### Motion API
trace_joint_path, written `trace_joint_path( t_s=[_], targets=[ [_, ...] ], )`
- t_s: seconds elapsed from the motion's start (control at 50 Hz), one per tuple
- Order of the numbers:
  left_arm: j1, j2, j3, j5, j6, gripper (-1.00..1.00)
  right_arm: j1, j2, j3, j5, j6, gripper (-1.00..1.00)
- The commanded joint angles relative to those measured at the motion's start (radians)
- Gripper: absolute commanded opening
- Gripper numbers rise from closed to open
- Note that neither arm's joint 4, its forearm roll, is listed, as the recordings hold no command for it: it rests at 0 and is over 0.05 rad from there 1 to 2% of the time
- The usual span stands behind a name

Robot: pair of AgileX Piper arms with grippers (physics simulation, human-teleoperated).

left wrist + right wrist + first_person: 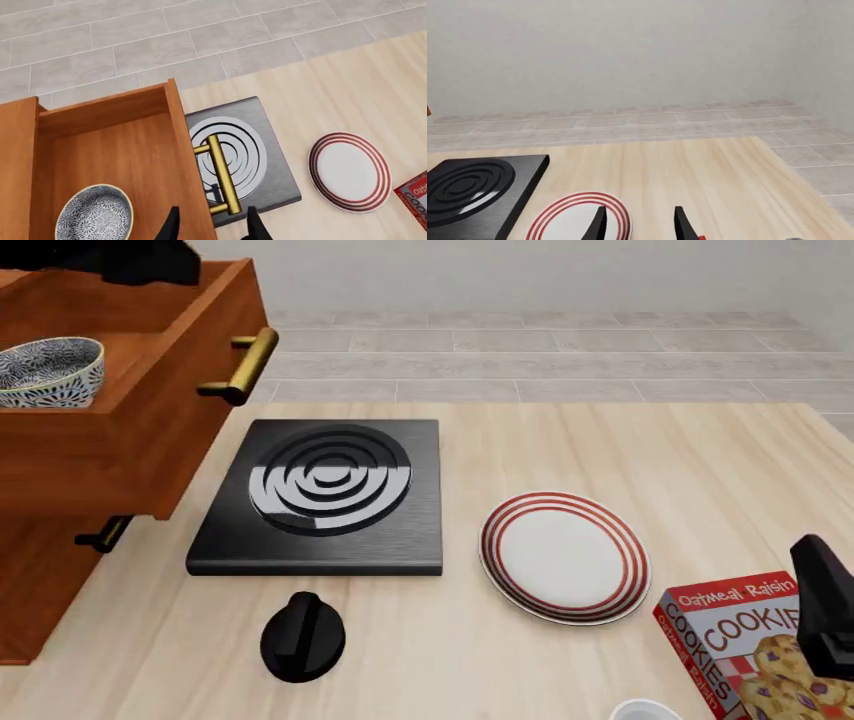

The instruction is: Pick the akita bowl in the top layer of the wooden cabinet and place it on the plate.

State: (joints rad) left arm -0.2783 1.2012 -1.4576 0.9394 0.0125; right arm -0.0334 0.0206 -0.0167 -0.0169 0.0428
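Note:
The wooden cabinet stands at the table's left with its top layer pulled out. The akita bowl sits upright inside that drawer, also seen as the akita bowl from above. My left gripper hovers open above the drawer's front board and brass handle, to one side of the bowl and holding nothing. The plate lies bare on the table right of the stove. My right gripper is open and empty, with the plate just beyond its fingers.
A black square stove with spiral rings lies under the open drawer's front. A black knob-like object stands in front of it. A cookie box sits at the front right beside my right arm. A white cup's rim shows at the bottom edge.

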Motion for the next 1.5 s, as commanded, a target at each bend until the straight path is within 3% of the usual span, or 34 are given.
trace_joint_path(
  t_s=[0.02,0.42,1.0,1.06,1.1,1.12,1.5],
  targets=[
    [0.032,0.015,-0.072,0.02,0.029,1.0,0.0,-0.019,0.003,0.017,0.0,1.0],
    [0.095,0.042,-0.098,0.034,0.064,1.0,-0.001,-0.02,0.004,0.015,0.0,1.0],
    [0.205,0.067,-0.161,0.042,0.181,1.0,-0.002,-0.019,0.006,0.011,0.0,1.0],
    [0.198,0.077,-0.162,0.048,0.175,1.0,-0.002,-0.019,0.005,0.011,0.0,1.0],
    [0.188,0.106,-0.159,0.079,0.134,1.0,-0.002,-0.019,0.005,0.011,0.0,1.0],
    [0.206,0.085,-0.156,0.045,0.182,1.0,-0.003,-0.019,0.005,0.011,0.0,1.0],
    [0.299,0.123,-0.152,0.015,0.232,1.0,-0.002,-0.019,0.005,0.011,-0.003,1.0]
  ],
)
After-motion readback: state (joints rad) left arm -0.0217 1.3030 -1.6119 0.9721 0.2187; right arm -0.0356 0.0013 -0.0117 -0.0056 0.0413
